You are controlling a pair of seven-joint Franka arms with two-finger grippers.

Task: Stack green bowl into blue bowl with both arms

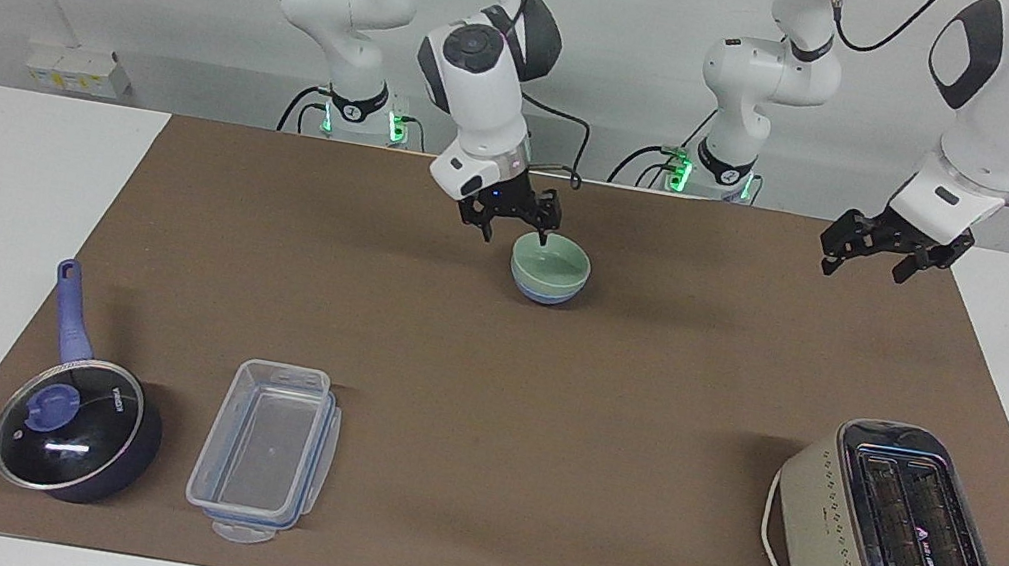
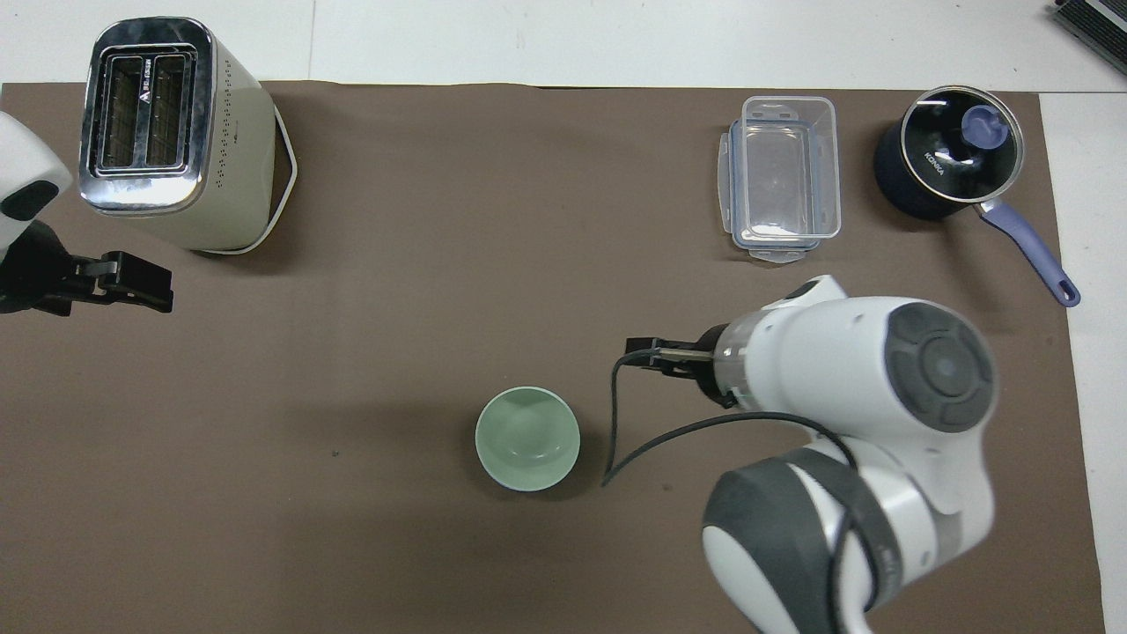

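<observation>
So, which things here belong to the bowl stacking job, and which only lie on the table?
Job:
- green bowl, nested in the blue bowl
- right tool, open, raised beside the bowls
- left tool, waiting near the toaster end

Lying about:
- toaster
- clear container
- lidded pan

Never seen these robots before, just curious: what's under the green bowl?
The green bowl sits nested in the blue bowl; only the blue one's lower wall shows. Its inside is covered.
</observation>
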